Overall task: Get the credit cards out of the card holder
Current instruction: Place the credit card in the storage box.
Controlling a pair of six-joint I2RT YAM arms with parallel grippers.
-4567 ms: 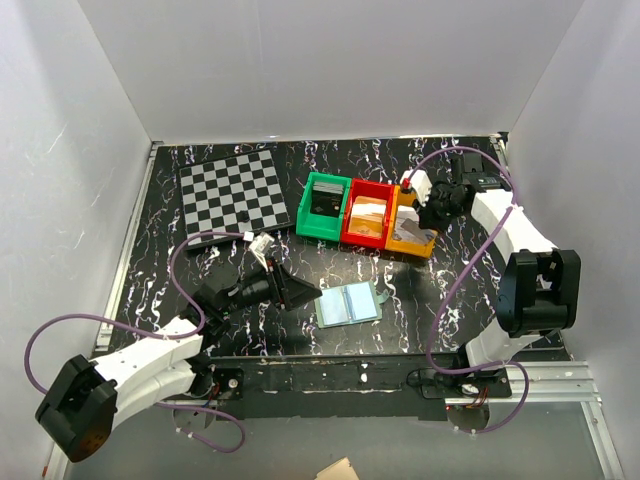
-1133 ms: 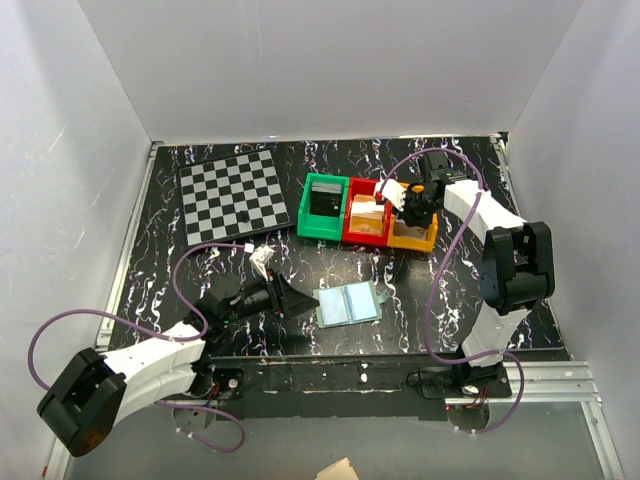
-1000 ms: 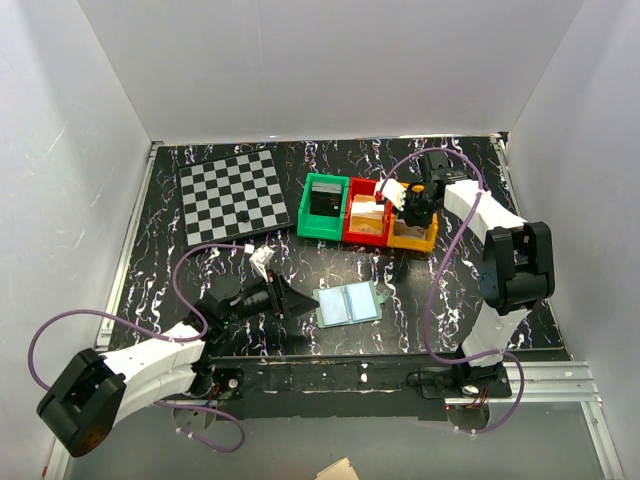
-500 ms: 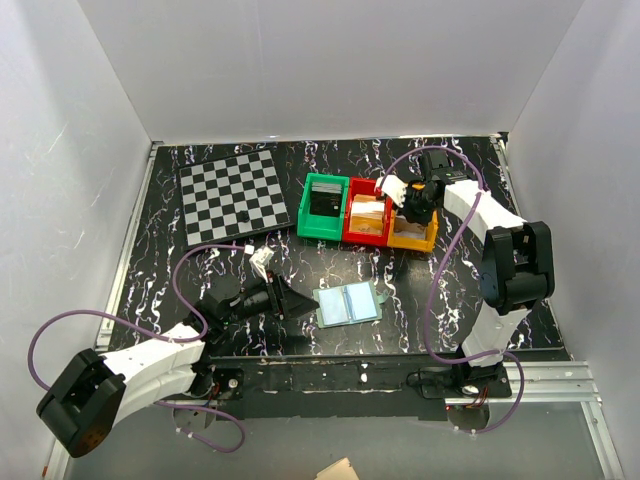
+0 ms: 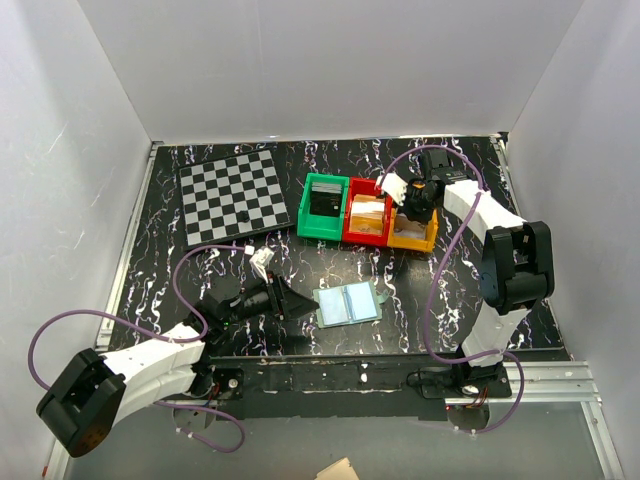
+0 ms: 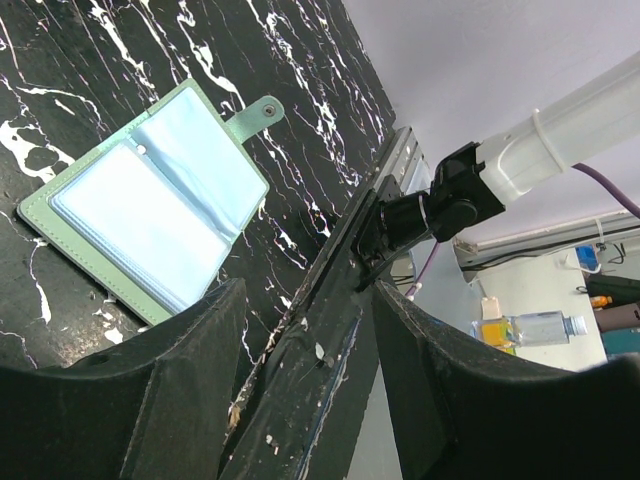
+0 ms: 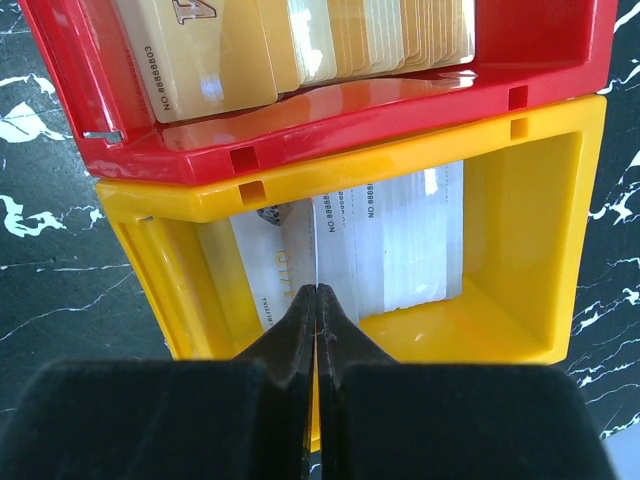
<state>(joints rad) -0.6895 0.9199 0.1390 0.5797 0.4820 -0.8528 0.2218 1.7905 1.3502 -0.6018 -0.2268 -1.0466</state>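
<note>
Card holder (image 5: 348,303) lies open on the bench (image 5: 300,260) by the spread, empty left fingers (image 6: 150,400); right fingers (image 7: 285,345), clenched seemingly on a credit card (image 7: 316,240), hang over the yellow bin (image 7: 530,200), so release likely comes next.

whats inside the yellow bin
Pale silvery cards lie in the yellow bin, printed numbers showing. The right gripper has its shut jaws over the bin's near part, so anything there is hidden.
</note>
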